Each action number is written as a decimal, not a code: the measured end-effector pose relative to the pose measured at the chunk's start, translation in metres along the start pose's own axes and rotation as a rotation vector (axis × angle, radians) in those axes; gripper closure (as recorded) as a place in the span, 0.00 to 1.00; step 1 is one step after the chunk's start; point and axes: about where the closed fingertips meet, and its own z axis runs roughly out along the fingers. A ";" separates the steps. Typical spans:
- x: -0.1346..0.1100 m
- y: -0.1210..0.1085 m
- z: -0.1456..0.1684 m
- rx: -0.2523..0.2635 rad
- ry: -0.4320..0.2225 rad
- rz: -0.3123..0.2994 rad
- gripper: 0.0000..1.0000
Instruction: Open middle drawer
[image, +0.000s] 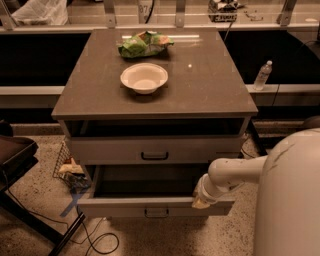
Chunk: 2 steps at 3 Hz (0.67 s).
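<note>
The middle drawer (150, 206) is a wide, pale grey drawer with a small dark bar handle (156, 212). It stands pulled well out from the cabinet, and its dark inside shows from above. My gripper (202, 200) is at the top edge of the drawer's front, right of the handle, on the end of my white arm (235, 172). The top drawer (155, 149) sits above it and is slightly out. The lowest drawer is hidden beneath the pulled-out one.
A white bowl (144, 77) and a green bag (145, 44) lie on the cabinet top (210, 85). A water bottle (262, 75) stands at the right. A wire basket (67, 165), cables and a dark chair (15, 155) are at the left on the floor.
</note>
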 end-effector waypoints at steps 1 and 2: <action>0.006 0.020 -0.004 -0.022 0.019 0.022 1.00; 0.009 0.043 -0.016 -0.038 0.054 0.050 1.00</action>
